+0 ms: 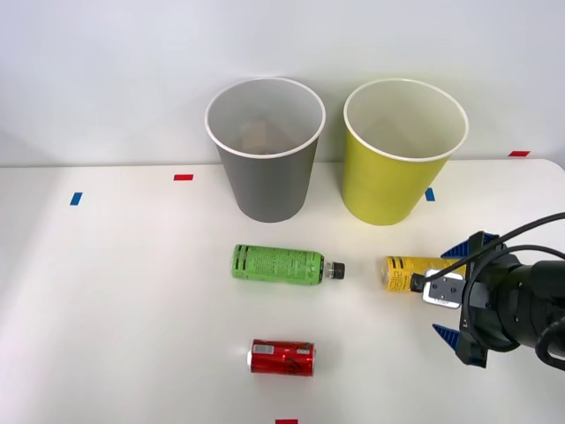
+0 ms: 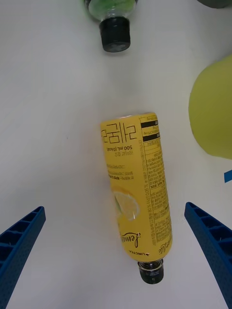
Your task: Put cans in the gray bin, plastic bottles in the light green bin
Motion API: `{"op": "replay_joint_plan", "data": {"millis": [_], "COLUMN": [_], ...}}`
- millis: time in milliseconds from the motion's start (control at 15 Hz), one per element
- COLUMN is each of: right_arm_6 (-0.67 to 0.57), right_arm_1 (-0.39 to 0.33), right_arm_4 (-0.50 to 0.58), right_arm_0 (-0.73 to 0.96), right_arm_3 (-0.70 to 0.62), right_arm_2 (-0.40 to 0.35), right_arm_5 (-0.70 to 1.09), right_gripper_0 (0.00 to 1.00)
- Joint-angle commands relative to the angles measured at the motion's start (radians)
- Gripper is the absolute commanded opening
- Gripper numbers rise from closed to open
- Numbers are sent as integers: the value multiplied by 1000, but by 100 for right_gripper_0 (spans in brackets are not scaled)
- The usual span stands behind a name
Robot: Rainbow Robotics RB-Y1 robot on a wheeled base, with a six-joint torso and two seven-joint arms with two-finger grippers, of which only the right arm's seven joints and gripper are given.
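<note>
The yellow-labelled plastic bottle (image 1: 402, 272) lies on its side on the white table, in front of the light green bin (image 1: 388, 181). My right gripper (image 1: 441, 290) is open at its black-capped end, one blue finger on each side of the bottle and not touching it. In the right wrist view the yellow bottle (image 2: 140, 183) lies between the fingers (image 2: 24, 241) of the right gripper (image 2: 115, 210). The green-labelled bottle (image 1: 275, 264) lies on its side in front of the gray bin (image 1: 265, 177), its cap (image 2: 115, 34) toward the yellow one. The red can (image 1: 282, 358) lies nearer the front edge.
The two bins stand side by side at the back of the table, close to the white wall. Small tape marks dot the tabletop: blue (image 1: 76, 198), red (image 1: 183, 177), and red (image 1: 286, 421) at the front edge. The light green bin's wall (image 2: 215, 116) is close beside the gripper.
</note>
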Motion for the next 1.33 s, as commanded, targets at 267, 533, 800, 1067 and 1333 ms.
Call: {"op": "replay_joint_plan", "data": {"millis": [267,533,800,1067,1333], "right_arm_6": [191,239,265,291,328], "right_arm_1": [90,155,230,290,344], "right_arm_4": [-109,-147,-138,-112,-90], "right_arm_0": [-63,-112,-135,-150,-172], "right_arm_3": [184,278,318,360,422], "right_arm_2": [-2,-2,-2,-2,-2], "right_arm_5": [6,6,6,6,6], "right_gripper_0": [100,100,100,100,100]}}
